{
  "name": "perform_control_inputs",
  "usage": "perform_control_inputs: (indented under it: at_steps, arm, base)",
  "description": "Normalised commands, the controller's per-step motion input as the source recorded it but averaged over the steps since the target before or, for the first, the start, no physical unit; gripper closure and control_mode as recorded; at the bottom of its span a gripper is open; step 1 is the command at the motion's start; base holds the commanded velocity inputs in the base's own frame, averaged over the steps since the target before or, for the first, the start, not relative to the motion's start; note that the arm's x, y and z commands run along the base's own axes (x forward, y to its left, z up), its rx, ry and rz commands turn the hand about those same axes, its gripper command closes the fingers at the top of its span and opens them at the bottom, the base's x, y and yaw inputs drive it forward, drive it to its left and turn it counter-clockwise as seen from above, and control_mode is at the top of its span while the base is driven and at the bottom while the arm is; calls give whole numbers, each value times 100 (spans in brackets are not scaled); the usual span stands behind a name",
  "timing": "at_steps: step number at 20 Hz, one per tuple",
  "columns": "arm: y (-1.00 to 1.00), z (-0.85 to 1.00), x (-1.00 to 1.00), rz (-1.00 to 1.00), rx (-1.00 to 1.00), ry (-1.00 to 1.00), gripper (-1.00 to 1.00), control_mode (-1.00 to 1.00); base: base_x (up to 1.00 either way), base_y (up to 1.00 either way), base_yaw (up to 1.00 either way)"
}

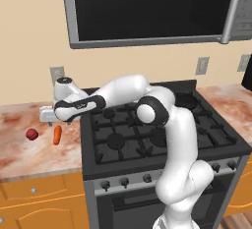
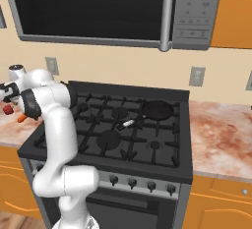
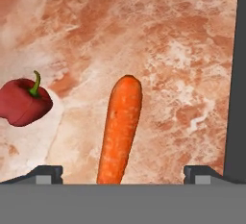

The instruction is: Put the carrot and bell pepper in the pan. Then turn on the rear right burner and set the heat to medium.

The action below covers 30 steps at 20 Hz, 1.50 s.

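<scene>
The stove [image 1: 162, 139] carries the pan [image 2: 157, 109] on a rear burner, well apart from the marbled counter [image 1: 29, 154]. There the gripper [image 3: 122, 172] hangs above the carrot [image 3: 120, 129], jaws spread wide and holding nothing — the bell pepper [image 3: 21, 104] lies just beside the carrot, not touching.

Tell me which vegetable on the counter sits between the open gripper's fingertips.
The carrot, the orange tapered stick; the bell pepper is the red lump off to one side.
</scene>
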Motion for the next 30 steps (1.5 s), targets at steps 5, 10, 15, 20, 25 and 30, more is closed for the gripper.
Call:
perform_control_inputs:
  at_steps: [5,10,15,20,25,30]
  arm:
    - [5,-26,0,0,-2,0,-100,-100]
    - [0,-35,0,-2,0,0,-100,-100]
    - [0,-44,1,-1,0,0,-100,-100]
    - [0,-39,9,0,0,0,-100,-100]
    - [3,-20,5,0,0,0,-100,-100]
    - [15,-2,8,0,0,0,-100,-100]
  base:
    - [0,0,0]
    - [0,0,0]
    - [0,0,0]
    - [0,0,0]
    - [0,0,0]
    - [0,0,0]
